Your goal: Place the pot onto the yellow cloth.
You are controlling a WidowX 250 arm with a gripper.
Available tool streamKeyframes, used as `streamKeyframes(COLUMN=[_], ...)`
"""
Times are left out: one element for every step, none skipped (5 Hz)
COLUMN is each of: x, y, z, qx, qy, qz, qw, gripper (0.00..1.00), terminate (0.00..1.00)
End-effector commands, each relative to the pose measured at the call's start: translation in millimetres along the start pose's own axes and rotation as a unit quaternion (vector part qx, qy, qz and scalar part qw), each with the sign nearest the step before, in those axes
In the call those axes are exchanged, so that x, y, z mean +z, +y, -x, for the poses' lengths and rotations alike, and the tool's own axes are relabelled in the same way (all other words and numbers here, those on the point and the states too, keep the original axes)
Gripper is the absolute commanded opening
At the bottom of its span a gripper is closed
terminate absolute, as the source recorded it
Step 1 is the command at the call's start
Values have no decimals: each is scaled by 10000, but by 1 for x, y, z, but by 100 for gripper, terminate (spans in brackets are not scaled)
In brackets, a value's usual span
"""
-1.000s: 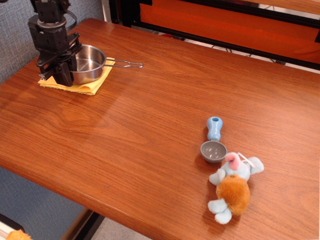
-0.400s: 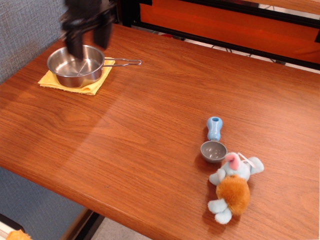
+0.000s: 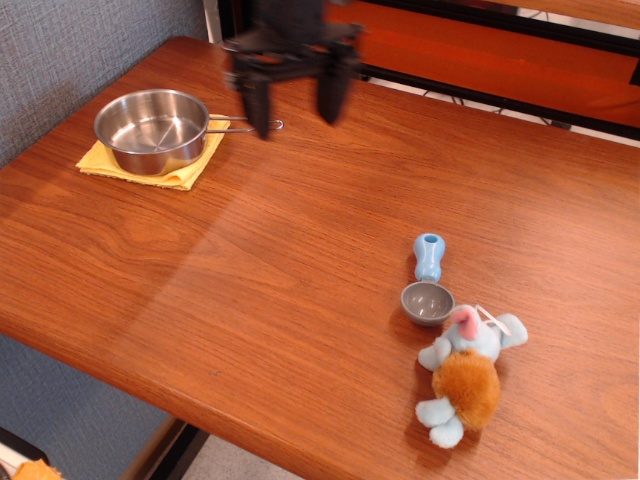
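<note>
The shiny steel pot (image 3: 152,128) sits upright on the yellow cloth (image 3: 178,172) at the table's far left. Its wire handle (image 3: 232,126) points right over the wood. My gripper (image 3: 297,112) hangs above the table to the right of the pot, blurred by motion. Its two black fingers (image 3: 260,105) stand wide apart with nothing between them. It is clear of the pot and the cloth.
A grey scoop with a blue handle (image 3: 428,283) lies at the right of the table. A plush toy (image 3: 463,374) lies just below it near the front edge. A grey wall panel (image 3: 60,50) borders the left side, an orange panel (image 3: 480,50) the back.
The gripper let go of the pot's rim, rose and swung right from over the pot to past its handle. The pot stays on the cloth.
</note>
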State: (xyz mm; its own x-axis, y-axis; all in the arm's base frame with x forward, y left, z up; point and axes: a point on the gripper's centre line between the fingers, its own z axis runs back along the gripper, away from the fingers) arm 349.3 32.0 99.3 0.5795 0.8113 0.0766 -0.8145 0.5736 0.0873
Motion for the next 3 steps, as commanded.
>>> streamKeyframes(x=[24, 24, 24], y=[-27, -27, -27], z=[74, 74, 74], qx=[-2381, -2381, -2381], qy=[-342, -342, -342], qz=[127, 127, 127], qw=[9706, 9706, 9706], gripper=[100, 100, 100], terminate=[0, 0, 100])
